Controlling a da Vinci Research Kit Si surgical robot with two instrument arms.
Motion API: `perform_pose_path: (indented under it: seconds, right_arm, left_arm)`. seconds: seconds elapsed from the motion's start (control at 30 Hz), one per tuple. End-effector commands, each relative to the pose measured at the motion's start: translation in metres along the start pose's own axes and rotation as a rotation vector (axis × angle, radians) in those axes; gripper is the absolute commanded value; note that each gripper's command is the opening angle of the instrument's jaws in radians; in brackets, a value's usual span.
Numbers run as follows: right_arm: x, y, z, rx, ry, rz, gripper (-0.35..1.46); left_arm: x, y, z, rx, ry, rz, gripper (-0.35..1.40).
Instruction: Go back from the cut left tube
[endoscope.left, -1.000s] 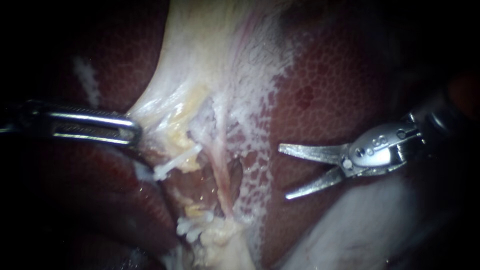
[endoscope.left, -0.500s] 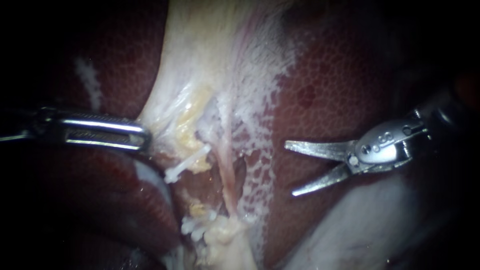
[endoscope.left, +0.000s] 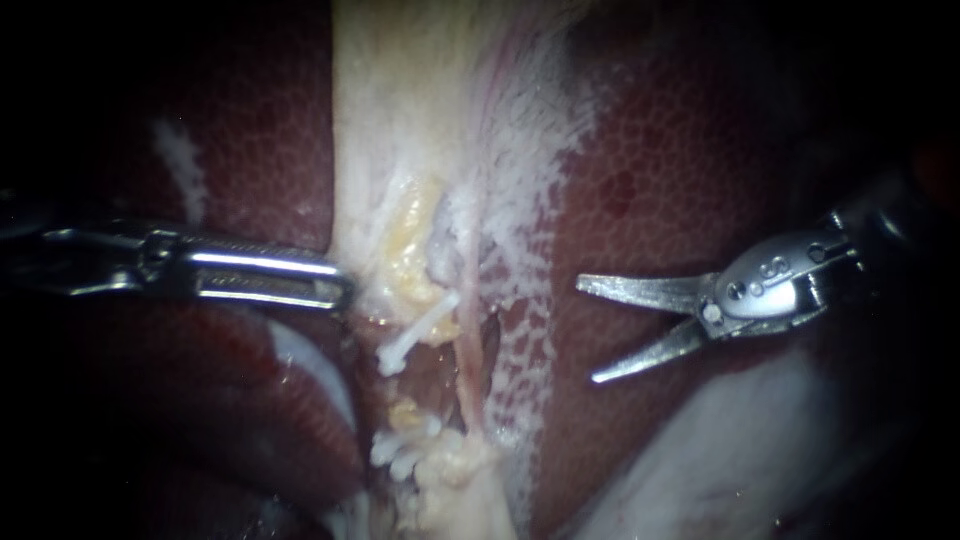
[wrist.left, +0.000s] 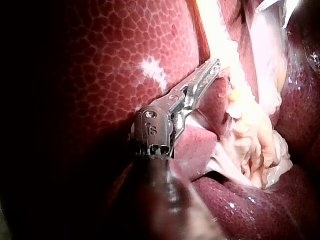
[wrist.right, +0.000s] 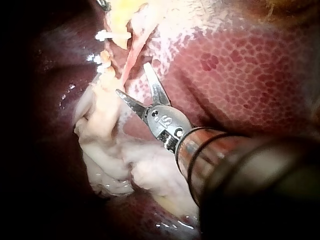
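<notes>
free: bare liver (endoscope.left: 660, 170) at 2 o'clock | blocked: clipped tube stump (endoscope.left: 415, 335), uncut tube (endoscope.left: 468, 370) at centre | left instrument (endoscope.left: 345, 290) holding pale tissue (endoscope.left: 390, 150) at 9 o'clock

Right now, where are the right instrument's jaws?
In the endoscope view the right instrument enters from the right, its jaws open over the liver, apart from and right of the pale tissue and the white clip.

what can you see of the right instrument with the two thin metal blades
The slender silver right instrument comes in from the right: dark shaft, shiny metal wrist, two thin pointed blades. The blades stand open in a V, nothing between them, tips toward the upper small white clip but well apart from it. It lies over the mottled dark red liver.
</notes>
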Motion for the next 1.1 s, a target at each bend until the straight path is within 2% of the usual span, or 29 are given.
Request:
perform_pose_path:
  seconds: [0.03, 0.4, 1.1]
  right_arm:
    - [-0.0001, 0.0001, 0.0000, 0.000, -0.001, 0.000, 1.43]
    - [-0.0003, 0.0001, 0.0001, -0.001, -0.001, 0.000, 1.43]
    - [-0.0003, 0.0002, 0.0001, -0.002, -0.002, 0.000, 1.43]
  left_arm:
    - [0.0001, 0.0000, 0.0002, 0.005, 0.003, 0.002, -0.35]
    - [0.0005, -0.0001, 0.0013, 0.011, 0.015, 0.000, -0.35]
    - [0.0006, -0.0002, 0.0014, 0.009, 0.021, 0.001, -0.35]
